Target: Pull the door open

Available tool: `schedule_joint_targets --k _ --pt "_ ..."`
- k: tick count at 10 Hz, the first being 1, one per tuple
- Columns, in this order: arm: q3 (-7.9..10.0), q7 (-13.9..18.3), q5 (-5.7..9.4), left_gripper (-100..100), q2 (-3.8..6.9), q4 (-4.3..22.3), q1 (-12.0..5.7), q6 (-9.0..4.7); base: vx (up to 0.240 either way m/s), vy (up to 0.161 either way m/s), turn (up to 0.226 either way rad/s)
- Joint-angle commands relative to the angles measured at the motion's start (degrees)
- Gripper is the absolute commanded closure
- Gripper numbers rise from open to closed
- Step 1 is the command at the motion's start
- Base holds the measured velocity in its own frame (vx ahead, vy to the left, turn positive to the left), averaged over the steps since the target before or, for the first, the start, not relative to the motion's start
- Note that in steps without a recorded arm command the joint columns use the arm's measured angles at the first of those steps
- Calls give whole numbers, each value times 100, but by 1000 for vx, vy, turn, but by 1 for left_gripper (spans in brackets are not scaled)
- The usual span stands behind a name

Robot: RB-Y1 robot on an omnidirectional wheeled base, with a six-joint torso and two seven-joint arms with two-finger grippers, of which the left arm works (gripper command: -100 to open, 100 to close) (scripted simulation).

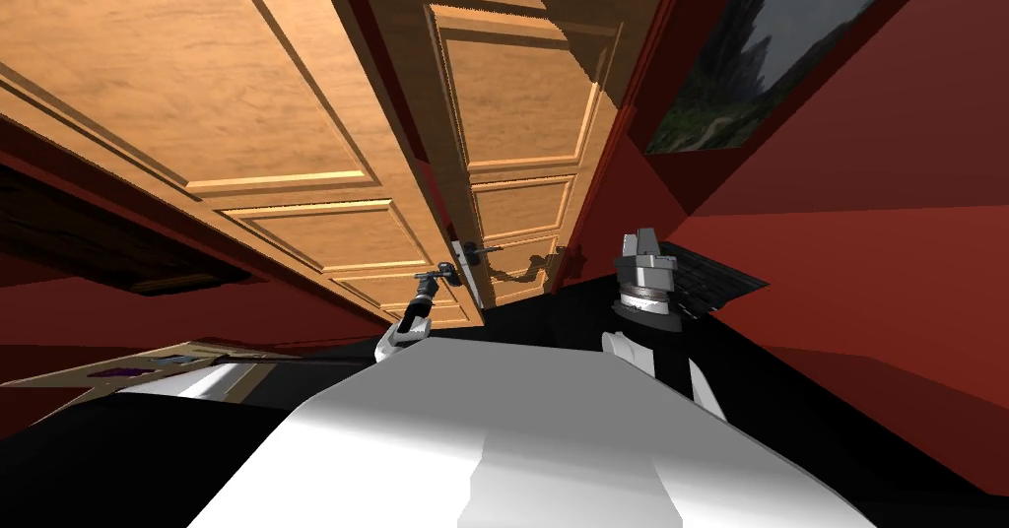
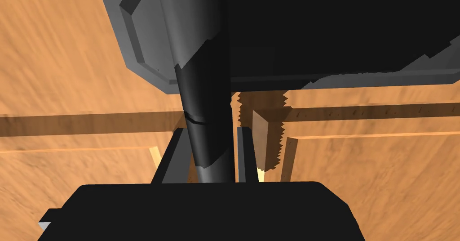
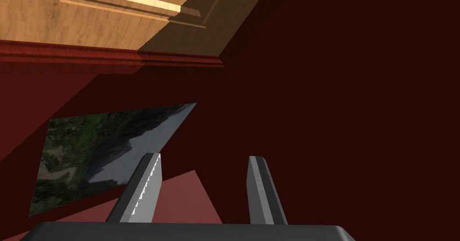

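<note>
The wooden door spans the front-left, its dark lever handle near the panel's free edge. The left gripper reaches up to that handle, and its fingers close on the lever from both sides. The right gripper is raised farther right, near the red wall, its fingers apart and holding nothing.
</note>
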Motion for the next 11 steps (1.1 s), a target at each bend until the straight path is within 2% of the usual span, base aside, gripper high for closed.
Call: schedule_joint_targets --k 1,7,8,9,10,11 --pt "-112 135 19 100 127 23 96 -91 -204 89 -232" --pt "-437 659 119 100 737 95 378 -490 -218 84 -246" --pt "-481 729 132 100 818 105 415 -544 -253 104 -262" --pt "-426 674 129 100 776 101 394 -490 -108 44 -71" --pt "-517 800 132 100 899 65 558 -654 -169 36 -157" --pt "-552 857 135 100 963 42 638 -737 -255 79 -165"
